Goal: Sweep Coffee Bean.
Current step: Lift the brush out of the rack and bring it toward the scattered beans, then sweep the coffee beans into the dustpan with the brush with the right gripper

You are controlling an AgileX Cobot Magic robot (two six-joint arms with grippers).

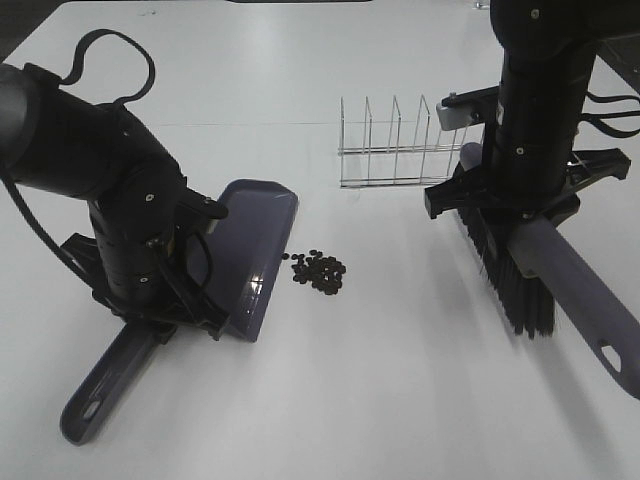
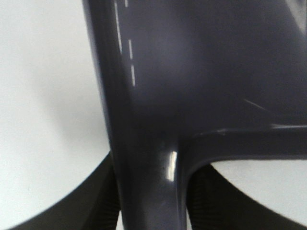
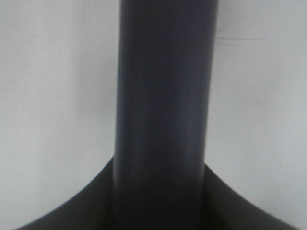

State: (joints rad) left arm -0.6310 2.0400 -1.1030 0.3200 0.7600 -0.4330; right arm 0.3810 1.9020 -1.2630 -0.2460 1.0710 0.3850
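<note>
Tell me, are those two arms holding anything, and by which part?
The left gripper grips the purple dustpan by its handle, right where it joins the scoop. The right gripper grips the brush by its handle.

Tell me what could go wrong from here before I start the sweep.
1. The brush sits close beside the wire rack; swinging it toward the coffee beans could clip the rack.
2. The beans lie loose just off the lip of the dustpan; a fast stroke may scatter them past the pan.
3. The left gripper holds the dustpan only at its handle neck, so brush pressure might twist it.
</note>
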